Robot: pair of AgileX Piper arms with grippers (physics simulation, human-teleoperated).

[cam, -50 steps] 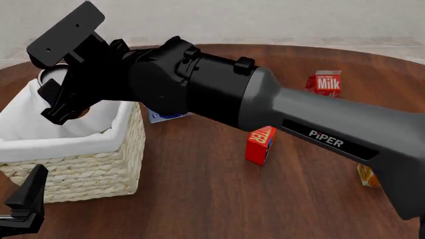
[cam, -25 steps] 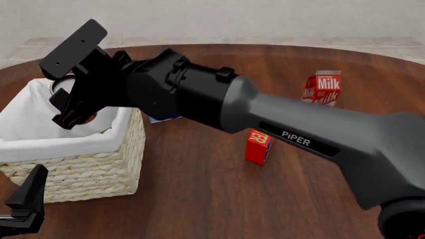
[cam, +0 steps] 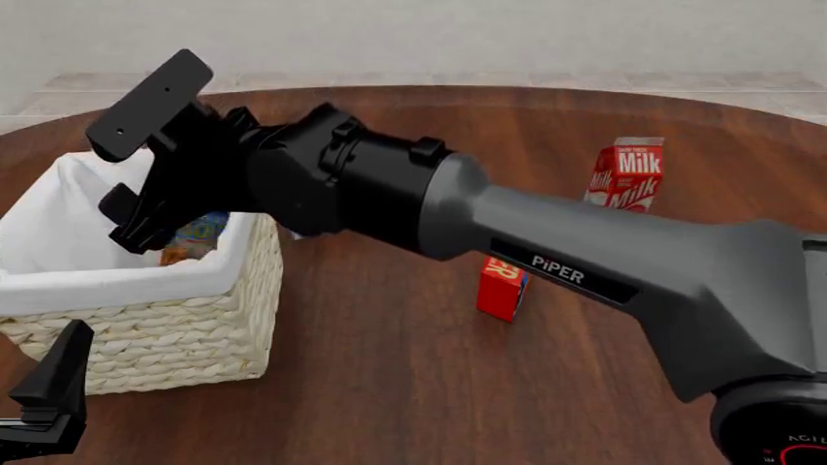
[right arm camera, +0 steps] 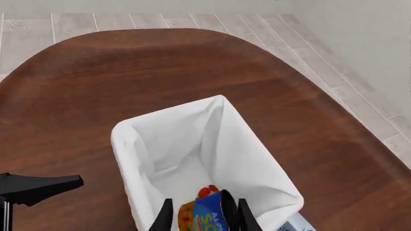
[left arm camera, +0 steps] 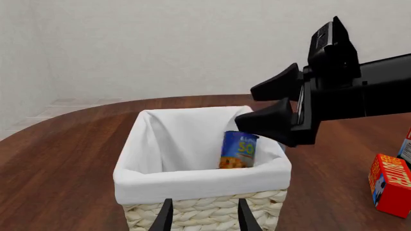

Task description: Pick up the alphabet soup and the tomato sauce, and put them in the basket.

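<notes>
Now alphabet soup (left arm camera: 239, 150) inside basket (left arm camera: 199, 185), released.

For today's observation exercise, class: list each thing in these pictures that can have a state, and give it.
Alphabet soup: upright, inside the basket, not gripped.
Basket: upright on the table.
Right claw: open, above the basket.
Left claw: open, empty.
Milk carton: standing.
Red box: lying flat.

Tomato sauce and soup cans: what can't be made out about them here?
Tomato sauce: in no view; the right arm blocks much of the front view.
Soup can: base hidden behind the basket lining in the left wrist view, cut off by the lower edge in the right wrist view.
</notes>
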